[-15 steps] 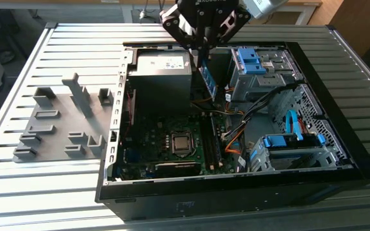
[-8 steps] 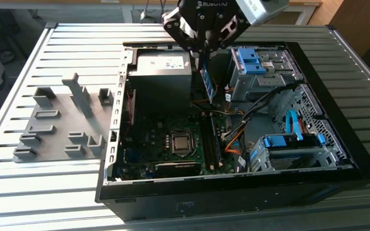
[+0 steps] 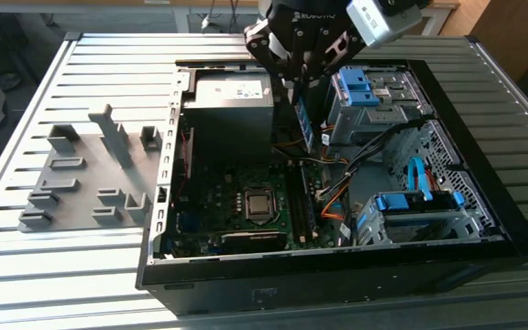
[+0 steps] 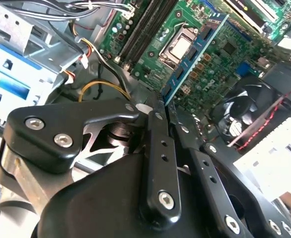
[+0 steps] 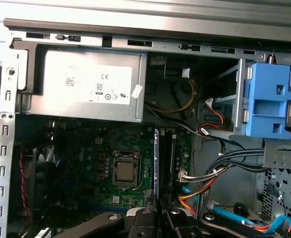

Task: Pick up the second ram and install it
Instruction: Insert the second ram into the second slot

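We see the gripper [image 3: 299, 75] with fingers [image 4: 158, 148] clenched on the second ram [image 3: 306, 130], held edge-down over the open computer case [image 3: 484, 206], between the power supply [image 3: 232, 103] and the blue drive bay [image 3: 360, 89].

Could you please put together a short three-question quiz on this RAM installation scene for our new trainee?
1. True or false: the gripper is shut on the second ram, holding it on edge over the motherboard.
2. Multiple choice: in the exterior view, the gray holder blocks lie
A. inside the computer case
B. on the table, to the exterior view's left of the case
C. on top of the power supply
3. Fill in: in the first wrist view, the CPU socket sits beside the held stick, and above it is the silver ______.

Key: 1 true; 2 B; 3 power supply.
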You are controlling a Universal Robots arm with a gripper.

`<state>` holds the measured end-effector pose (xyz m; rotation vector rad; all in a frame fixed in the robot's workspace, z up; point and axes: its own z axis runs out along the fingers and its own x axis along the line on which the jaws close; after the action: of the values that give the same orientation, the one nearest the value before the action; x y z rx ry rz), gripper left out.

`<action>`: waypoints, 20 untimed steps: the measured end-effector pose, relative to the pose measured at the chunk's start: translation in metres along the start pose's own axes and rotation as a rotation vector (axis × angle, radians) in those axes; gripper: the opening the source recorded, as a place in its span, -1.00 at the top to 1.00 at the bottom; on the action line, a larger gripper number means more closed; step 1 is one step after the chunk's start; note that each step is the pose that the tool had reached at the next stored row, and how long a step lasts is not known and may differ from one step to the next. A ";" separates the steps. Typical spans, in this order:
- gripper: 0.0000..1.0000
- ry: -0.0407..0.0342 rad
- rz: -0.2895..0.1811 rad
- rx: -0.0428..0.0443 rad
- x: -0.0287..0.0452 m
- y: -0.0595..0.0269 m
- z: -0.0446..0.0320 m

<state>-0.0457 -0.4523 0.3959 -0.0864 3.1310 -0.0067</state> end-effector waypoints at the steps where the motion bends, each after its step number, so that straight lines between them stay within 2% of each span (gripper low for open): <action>1: 0.72 0.0000 0.003 0.0000 -0.0013 -0.0001 0.0013; 6: 0.72 0.0000 0.006 0.0000 -0.0076 -0.0004 0.0104; 15: 0.72 0.0001 0.013 0.0002 -0.0131 -0.0006 0.0260; 20: 0.72 0.0001 0.016 0.0003 -0.0134 -0.0007 0.0281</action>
<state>-0.0320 -0.4523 0.3679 -0.0613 3.1316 -0.0070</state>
